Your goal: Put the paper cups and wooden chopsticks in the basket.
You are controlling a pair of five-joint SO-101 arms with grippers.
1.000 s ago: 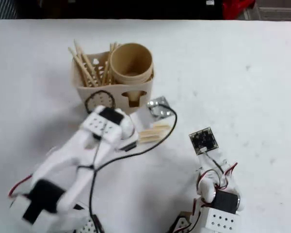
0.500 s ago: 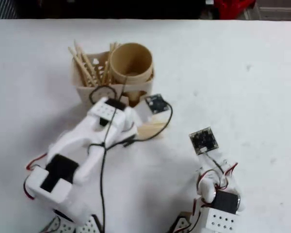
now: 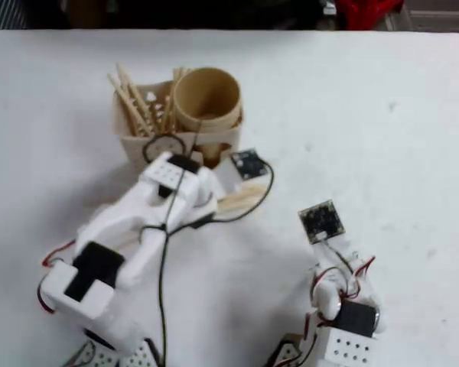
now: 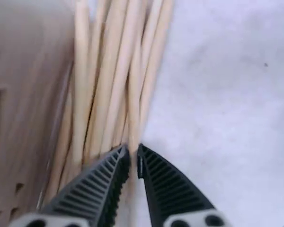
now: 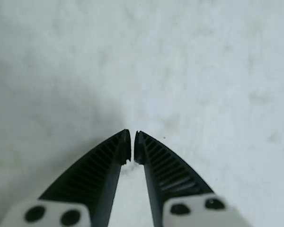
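left claw (image 4: 134, 158): narrow, jaws almost together; one stick end of the bundle seems to sit in the slit between them.
wooden chopsticks (image 4: 118, 71): a loose bundle lying flat on the table (image 3: 382, 138), running straight ahead from the left claw's tips, with some ends passing under one jaw.
basket (image 4: 23, 94): its wall is just beside the bundle, to one side of the left claw; in the high view it stands just beyond that claw.
paper cups (image 3: 206, 99): stacked upright inside the basket, beyond the left claw.
standing chopsticks (image 3: 138, 103): tilted in the basket, next to the paper cups.
right claw (image 5: 132, 142): narrow, tips almost touching, holding nothing, over bare table, well apart from the basket.
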